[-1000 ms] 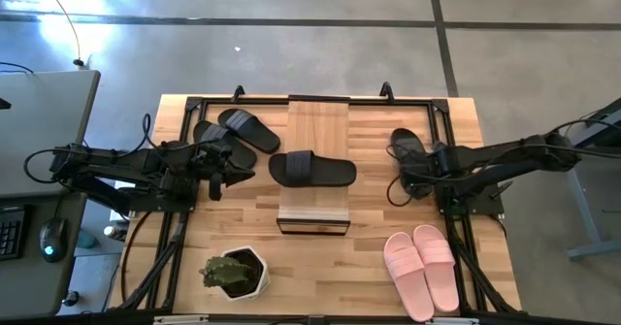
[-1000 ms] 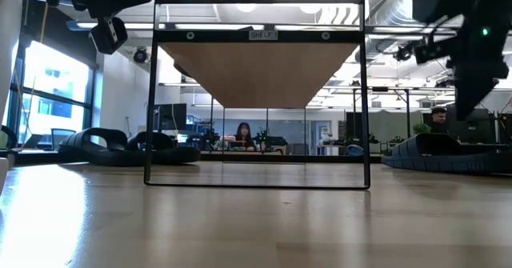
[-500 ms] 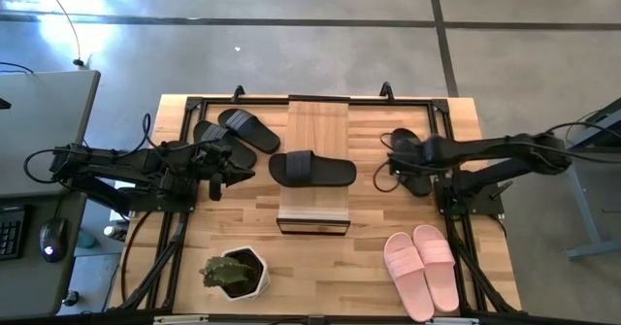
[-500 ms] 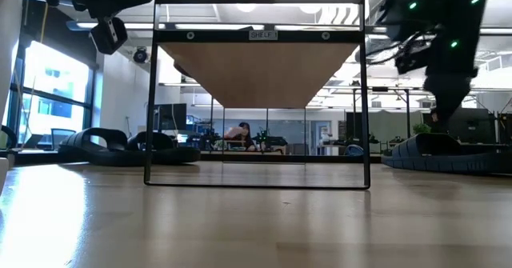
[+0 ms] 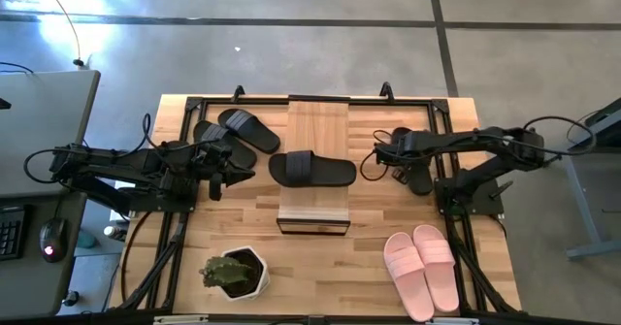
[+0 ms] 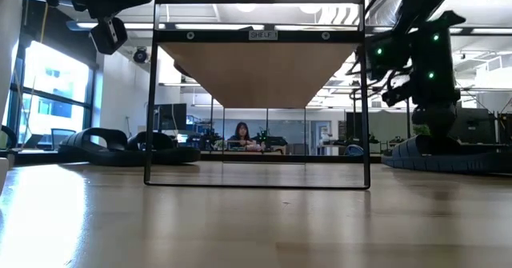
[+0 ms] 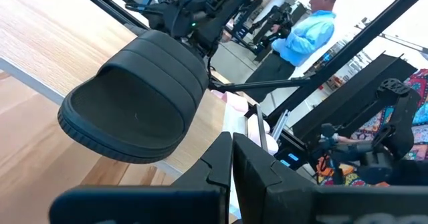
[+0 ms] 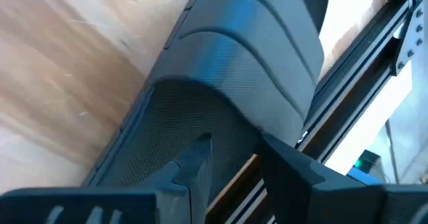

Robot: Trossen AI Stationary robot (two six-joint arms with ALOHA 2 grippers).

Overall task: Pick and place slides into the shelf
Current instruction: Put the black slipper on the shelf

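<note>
Your right gripper (image 5: 415,155) has come down over the right-hand black slides (image 5: 417,173), and it now hangs low just above them. At the table's (image 5: 369,257) near edge, the plant (image 5: 233,273) sits on the left and the pink pair (image 5: 422,270) lies on the right, well apart from both arms. Farther in, the shelf stands mid-table with one black slide (image 5: 312,170) lying across its top plank. Your right gripper's fingers (image 8: 194,164) are parted with a clear gap. A black slide fills the right wrist view just beyond them, though you cannot tell whether they touch it. Your left gripper (image 5: 233,177) waits clenched and empty just left of the shelf, pointing at the slide on it. Behind it, the left black slides (image 5: 238,136) lie overlapped toward the far edge. Beyond the table, the left wrist view shows a person (image 7: 311,30) in a blue shirt.
</note>
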